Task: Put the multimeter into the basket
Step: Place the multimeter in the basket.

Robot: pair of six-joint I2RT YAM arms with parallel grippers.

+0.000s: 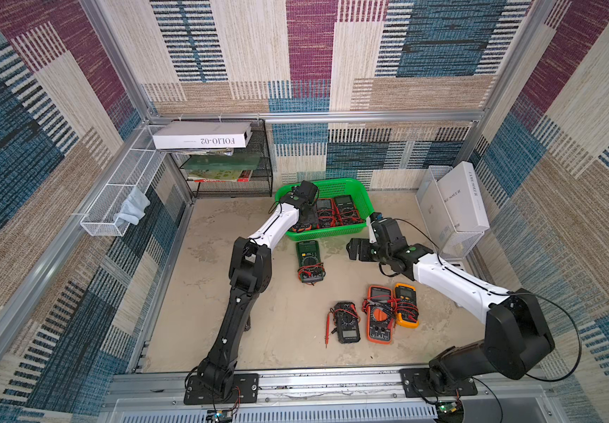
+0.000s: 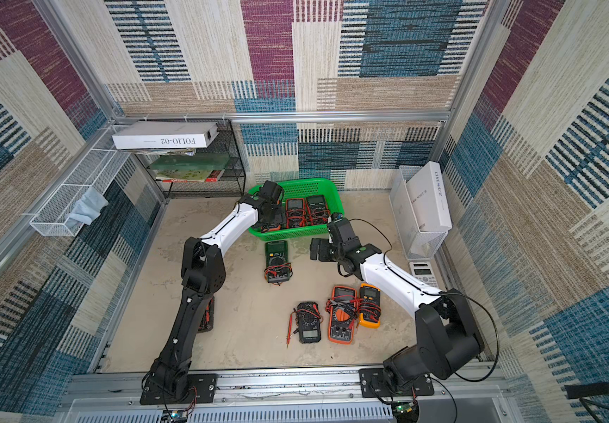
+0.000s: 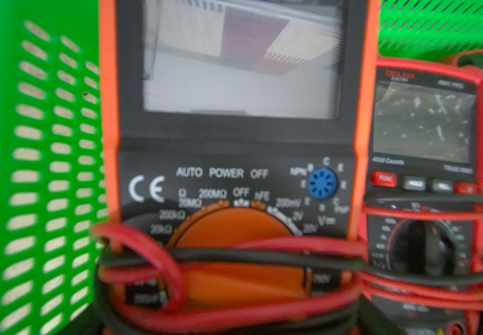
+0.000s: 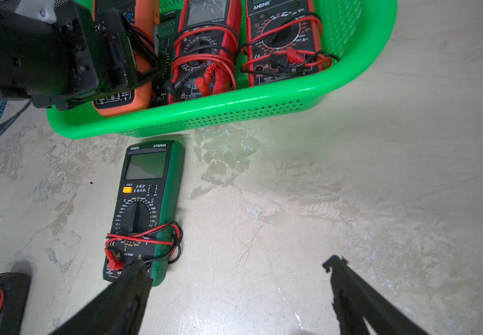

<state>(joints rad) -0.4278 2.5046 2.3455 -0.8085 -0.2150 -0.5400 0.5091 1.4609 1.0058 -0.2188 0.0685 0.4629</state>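
— Where was the meter just then?

— Already inside the basket [image 1: 326, 233], at its left end. That was the orange meter [image 3: 234, 150], with a red meter [image 3: 423, 145] alongside it. The left gripper [image 4: 130, 58] was down in the basket over it, with a finger on either side of the case. I couldn't tell whether they pinched it or stood clear of it.

— So what worried you?

— The wires [image 3: 234, 252]. Red and black loops were wound round the meter's lower half, right where the fingers sat. I reckoned a loop hooked on a finger would have dragged the meter up with the arm and back over the basket's near wall, which looked low.

— And the other side?

— The right gripper [image 4: 235, 265] hung in front of the basket, fingers wide apart and holding nothing. A green meter [image 4: 144, 203] lay flat on the table [image 4: 321, 188], just in front of the basket's near wall. Both fingers were over bare table, to the right of that meter. Closing there would likely have caught only air, not the meter.

— Anything else?

— Both arms were crowded at the basket's front. One lifting while the other reached in could have knocked wrists or shoved the basket.
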